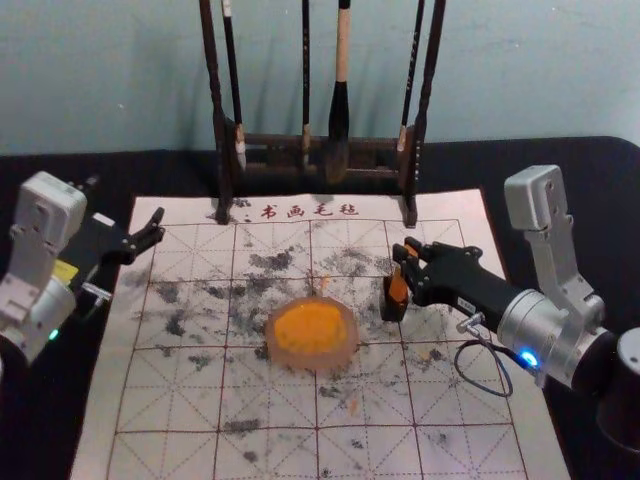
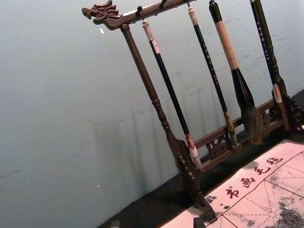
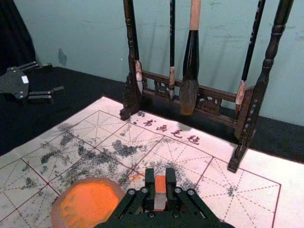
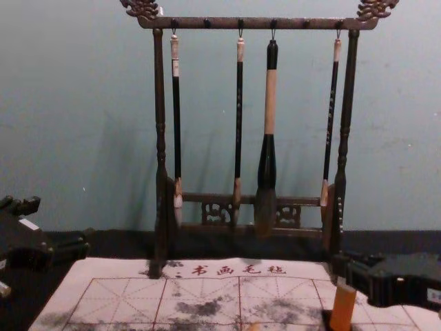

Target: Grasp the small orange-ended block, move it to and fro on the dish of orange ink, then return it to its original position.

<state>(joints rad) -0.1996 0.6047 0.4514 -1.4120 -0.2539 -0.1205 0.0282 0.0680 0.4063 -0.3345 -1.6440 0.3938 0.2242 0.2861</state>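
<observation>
My right gripper [image 1: 404,252] is over the mat, right of the dish, shut on the upper part of the orange block [image 1: 398,286]. The block's lower part meets a small dark holder [image 1: 393,309]; how deep it sits is unclear. In the right wrist view the block [image 3: 160,184] is pinched between the fingertips of the right gripper [image 3: 160,178]. From the chest view the block [image 4: 342,308] looks nearly upright. The dish of orange ink [image 1: 311,331] lies mid-mat. My left gripper [image 1: 126,212] is parked open at the mat's left edge; its fingertips edge into the left wrist view [image 2: 156,224].
A dark wooden rack [image 1: 275,150] with several hanging brushes stands at the mat's back edge, before the wall. The gridded mat [image 1: 180,400] has black ink smudges and a few orange marks. Black cloth [image 1: 580,200] surrounds the mat.
</observation>
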